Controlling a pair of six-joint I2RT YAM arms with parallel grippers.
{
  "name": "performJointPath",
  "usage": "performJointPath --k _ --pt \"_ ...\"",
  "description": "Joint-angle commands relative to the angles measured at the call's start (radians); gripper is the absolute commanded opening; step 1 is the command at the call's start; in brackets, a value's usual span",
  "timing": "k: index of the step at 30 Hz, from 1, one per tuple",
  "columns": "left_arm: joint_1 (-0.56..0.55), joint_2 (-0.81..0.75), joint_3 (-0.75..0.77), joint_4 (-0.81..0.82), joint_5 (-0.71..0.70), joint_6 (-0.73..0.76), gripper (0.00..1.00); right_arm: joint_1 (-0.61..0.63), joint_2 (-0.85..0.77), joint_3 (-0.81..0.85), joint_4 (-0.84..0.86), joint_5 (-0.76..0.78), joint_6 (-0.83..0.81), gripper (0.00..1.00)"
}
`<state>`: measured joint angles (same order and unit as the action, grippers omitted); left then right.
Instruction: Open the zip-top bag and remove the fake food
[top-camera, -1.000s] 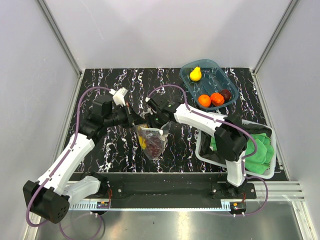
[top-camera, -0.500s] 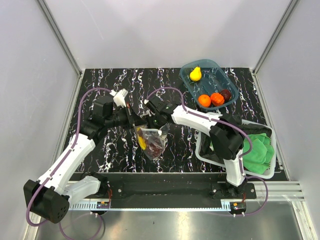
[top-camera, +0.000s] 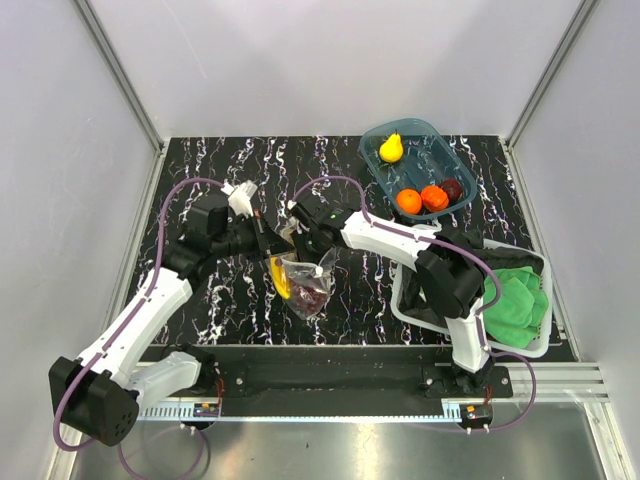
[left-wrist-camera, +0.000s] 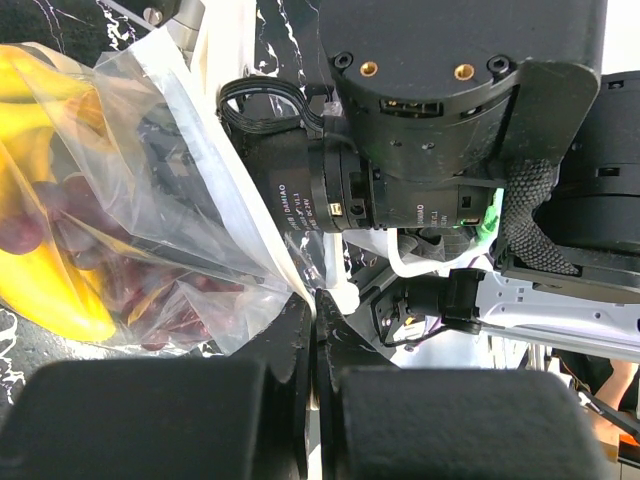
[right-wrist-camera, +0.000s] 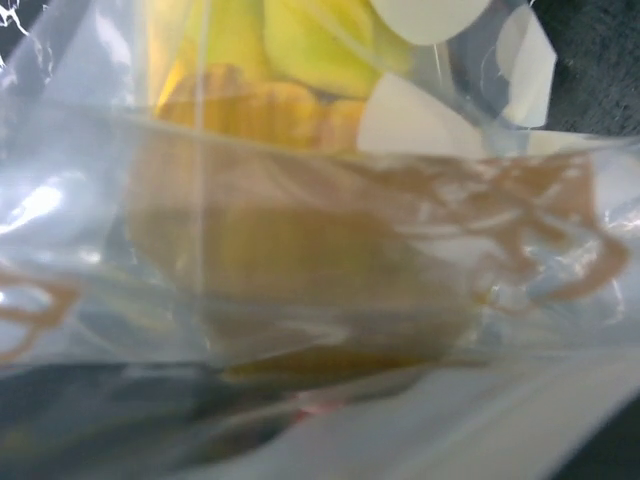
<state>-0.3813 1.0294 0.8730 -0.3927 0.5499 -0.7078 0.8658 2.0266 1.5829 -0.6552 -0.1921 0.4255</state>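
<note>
Zip-top bag (top-camera: 303, 283) sits in the top view well to the left of the blue tub (top-camera: 430, 160) and nearer the arm bases than it, over the marbled table (top-camera: 360, 310). Its upper edge is lifted between the two arms. Yellow and dark red fake food (top-camera: 300, 288) shows through the plastic. The left gripper (top-camera: 268, 243) meets the bag's top edge on the side away from the blue tub, and the right gripper (top-camera: 297, 235) meets it on the tub's side. Inside the tub lie a yellow pear (top-camera: 391, 148), two orange fruits (top-camera: 408, 201) and a dark red fruit (top-camera: 453, 188).

From the left wrist, the left gripper (left-wrist-camera: 315, 300) has its fingers pressed together on a corner of the zip-top bag (left-wrist-camera: 180, 180). A banana bunch (left-wrist-camera: 50, 295) and a grape cluster (left-wrist-camera: 60, 215) press against the clear film. The right arm's black wrist fills the space just past the bag.

From the right wrist, wrinkled plastic of the bag (right-wrist-camera: 320, 260) covers the whole view. Pale oval dots (right-wrist-camera: 420, 115) and blurred yellow food (right-wrist-camera: 280, 40) show behind it. The right fingers are hidden, so I cannot tell whether they are apart or gripping.
</note>
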Motion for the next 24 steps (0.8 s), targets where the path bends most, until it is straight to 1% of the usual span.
performJointPath --k 1,4,5,8,16,24 --pt "-0.005 -0.003 0.004 0.055 0.013 0.011 0.00 0.004 -0.049 0.011 -0.007 0.019 0.004 0.17" --pt "-0.005 -0.006 0.003 0.054 0.010 0.013 0.00 0.004 -0.094 0.023 -0.023 0.034 0.004 0.13" --pt "-0.005 -0.006 0.000 0.054 0.008 0.013 0.00 0.006 -0.104 0.028 -0.037 0.039 0.004 0.10" --pt "-0.005 -0.008 -0.002 0.054 0.008 0.014 0.00 0.006 -0.144 0.043 -0.060 0.048 0.007 0.08" --pt "-0.005 -0.006 -0.005 0.040 0.002 0.030 0.00 0.006 -0.249 0.112 -0.138 0.074 0.018 0.08" --pt "-0.005 -0.006 -0.022 0.028 -0.001 0.044 0.00 0.006 -0.309 0.258 -0.221 0.131 0.015 0.09"
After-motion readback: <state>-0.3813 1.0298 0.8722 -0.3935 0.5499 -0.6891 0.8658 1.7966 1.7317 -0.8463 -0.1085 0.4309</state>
